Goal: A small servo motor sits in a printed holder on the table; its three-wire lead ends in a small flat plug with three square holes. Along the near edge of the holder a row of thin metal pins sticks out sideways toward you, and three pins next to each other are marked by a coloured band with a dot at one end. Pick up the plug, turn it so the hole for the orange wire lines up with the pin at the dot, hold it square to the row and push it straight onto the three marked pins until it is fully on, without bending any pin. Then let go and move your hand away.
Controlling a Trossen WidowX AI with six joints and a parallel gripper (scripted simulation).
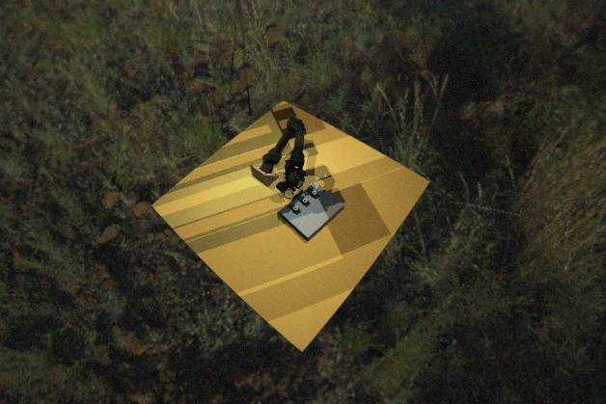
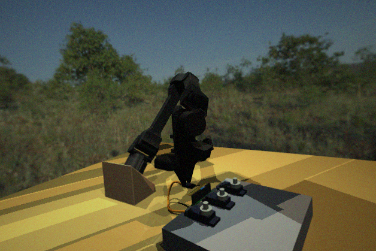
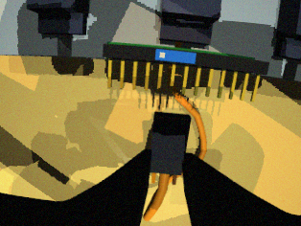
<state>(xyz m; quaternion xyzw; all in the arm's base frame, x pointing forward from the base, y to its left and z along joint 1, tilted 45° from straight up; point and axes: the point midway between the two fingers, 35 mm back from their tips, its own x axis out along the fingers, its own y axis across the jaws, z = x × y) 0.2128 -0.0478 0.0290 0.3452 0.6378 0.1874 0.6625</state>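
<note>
Blue shows clearly in the wrist view as a short band [image 3: 178,56] with a pale dot at its left end, above the row of pins [image 3: 160,77] [image 2: 194,189]; from the top, neither can be made out. The gripper [image 1: 289,190] [image 2: 185,183] [image 3: 167,158] is clamped on the black plug [image 3: 169,141], whose front end points toward the pins, with a gap between them. Its holes are hidden. The orange wire [image 2: 169,196] [image 3: 201,131] bows out beside the plug in the wrist view; the exterior view shows its loop reaching toward the grey block [image 1: 311,220] [image 2: 243,232]. Only the top view shows all four edges of the yellow table [image 1: 293,286] [image 2: 57,223] [image 3: 43,91], with the block well inside them and the brown wedge [image 1: 262,174] [image 2: 118,183] apart from it.
</note>
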